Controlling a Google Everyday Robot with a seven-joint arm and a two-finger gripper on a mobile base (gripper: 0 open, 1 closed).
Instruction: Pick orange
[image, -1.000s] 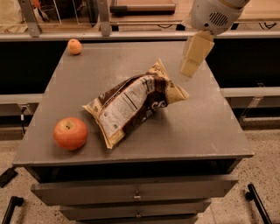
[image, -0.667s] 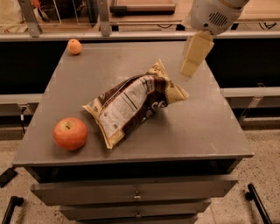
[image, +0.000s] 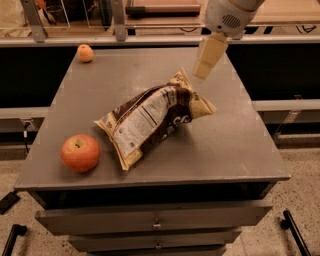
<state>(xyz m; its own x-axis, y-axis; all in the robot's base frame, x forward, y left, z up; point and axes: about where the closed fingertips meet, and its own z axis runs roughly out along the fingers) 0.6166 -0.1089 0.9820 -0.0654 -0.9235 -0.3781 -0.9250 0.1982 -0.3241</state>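
Note:
The orange is small, round and plain, and sits at the far left corner of the grey table. My gripper hangs from the white arm above the far right part of the table. It is just past the upper corner of the chip bag and far to the right of the orange. It holds nothing that I can see.
A brown and cream chip bag lies across the table's middle. A larger red-orange apple sits near the front left edge. Metal rails and a counter stand behind the table. Drawers are below the front edge.
My gripper has moved a little to the left and slightly farther back over the table. The orange, apple and bag have not moved.

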